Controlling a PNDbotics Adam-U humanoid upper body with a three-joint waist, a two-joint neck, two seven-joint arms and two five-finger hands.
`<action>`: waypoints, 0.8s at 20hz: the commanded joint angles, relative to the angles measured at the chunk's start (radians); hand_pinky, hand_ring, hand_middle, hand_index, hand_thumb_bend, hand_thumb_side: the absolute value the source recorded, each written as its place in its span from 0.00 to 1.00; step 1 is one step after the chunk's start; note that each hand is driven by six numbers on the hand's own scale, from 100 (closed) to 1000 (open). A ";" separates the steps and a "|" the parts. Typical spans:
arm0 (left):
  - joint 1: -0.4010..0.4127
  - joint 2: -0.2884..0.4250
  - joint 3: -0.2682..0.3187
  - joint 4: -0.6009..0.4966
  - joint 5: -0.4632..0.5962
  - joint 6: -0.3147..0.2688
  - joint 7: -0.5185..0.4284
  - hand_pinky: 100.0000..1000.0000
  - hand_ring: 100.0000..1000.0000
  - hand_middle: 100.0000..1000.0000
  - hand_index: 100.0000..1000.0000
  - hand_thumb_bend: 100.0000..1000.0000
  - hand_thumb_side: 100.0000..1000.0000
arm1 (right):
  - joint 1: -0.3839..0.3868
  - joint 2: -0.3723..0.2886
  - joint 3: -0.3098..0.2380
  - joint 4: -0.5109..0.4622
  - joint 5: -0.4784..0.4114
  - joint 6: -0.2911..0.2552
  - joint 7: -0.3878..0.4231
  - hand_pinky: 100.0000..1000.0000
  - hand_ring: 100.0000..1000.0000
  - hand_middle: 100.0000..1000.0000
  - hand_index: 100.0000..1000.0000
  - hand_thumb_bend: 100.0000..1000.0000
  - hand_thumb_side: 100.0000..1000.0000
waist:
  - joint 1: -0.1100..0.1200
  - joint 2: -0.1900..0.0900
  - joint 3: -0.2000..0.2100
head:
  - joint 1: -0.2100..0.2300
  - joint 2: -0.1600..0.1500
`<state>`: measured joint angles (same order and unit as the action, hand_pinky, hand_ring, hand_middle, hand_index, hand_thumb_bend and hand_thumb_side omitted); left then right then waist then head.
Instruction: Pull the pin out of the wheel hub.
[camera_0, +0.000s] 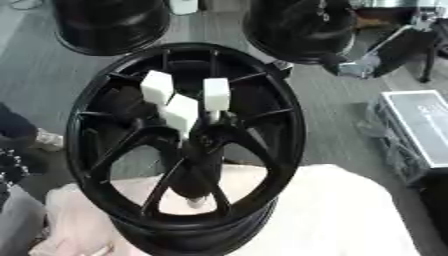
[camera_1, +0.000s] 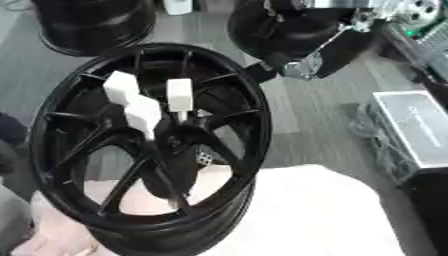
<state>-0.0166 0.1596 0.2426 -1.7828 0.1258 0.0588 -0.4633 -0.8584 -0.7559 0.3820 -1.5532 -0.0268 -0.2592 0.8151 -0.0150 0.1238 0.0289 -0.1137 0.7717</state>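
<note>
A large black wheel hub (camera_0: 185, 145) stands tilted on a pale pinkish-white cloth (camera_0: 350, 215) that covers the near part of the surface, its lower rim sunk into the cloth near the cloth's left edge. Its spokes run from the outer rim to a dark centre. At that centre three white block-headed pins show: one pin (camera_0: 157, 87) toward the upper left, a second (camera_0: 216, 93) upright just right of it, and a third (camera_0: 182, 112) lower and between them, nearest the middle of the hub. The three white heads sit close together, the lower one seeming to touch or overlap the upper-left one. A black arm with a silver joint (camera_1: 306, 62) reaches in from the upper right corner and ends beside the hub's upper right rim; its hand cannot be made out there, so I cannot tell whether the fingers are spread or curled. The left hand shows only in part, at the left edge of the left eye view. Beyond the hub two more black wheels (camera_0: 109, 22) stand on the grey floor, and a grey case (camera_0: 420, 127) lies off the right edge of the cloth.
</note>
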 joint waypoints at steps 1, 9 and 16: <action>-0.004 0.017 -0.004 -0.009 -0.004 -0.002 -0.005 0.62 0.58 0.51 0.72 0.24 0.80 | -0.048 0.046 0.008 0.080 0.053 -0.024 0.060 0.81 0.87 0.90 0.99 0.00 0.18 | 0.003 -0.012 0.003 | -0.016 -0.002; -0.004 0.014 0.000 0.001 -0.010 0.002 0.004 0.62 0.59 0.51 0.73 0.24 0.80 | -0.101 0.137 0.073 0.159 0.161 -0.083 0.092 0.85 0.90 0.94 1.00 0.00 0.61 | 0.005 -0.014 0.013 | -0.057 -0.002; -0.006 0.014 -0.001 0.007 -0.008 0.008 0.019 0.62 0.59 0.51 0.73 0.24 0.80 | -0.129 0.194 0.119 0.170 0.236 -0.093 0.092 0.86 0.91 0.95 1.00 0.00 0.82 | 0.007 -0.020 0.026 | -0.087 -0.002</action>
<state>-0.0165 0.1590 0.2380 -1.7677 0.1210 0.0672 -0.4499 -0.9631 -0.5580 0.5042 -1.3835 0.1940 -0.3106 0.8698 -0.0111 0.1227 0.0558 -0.1938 0.7719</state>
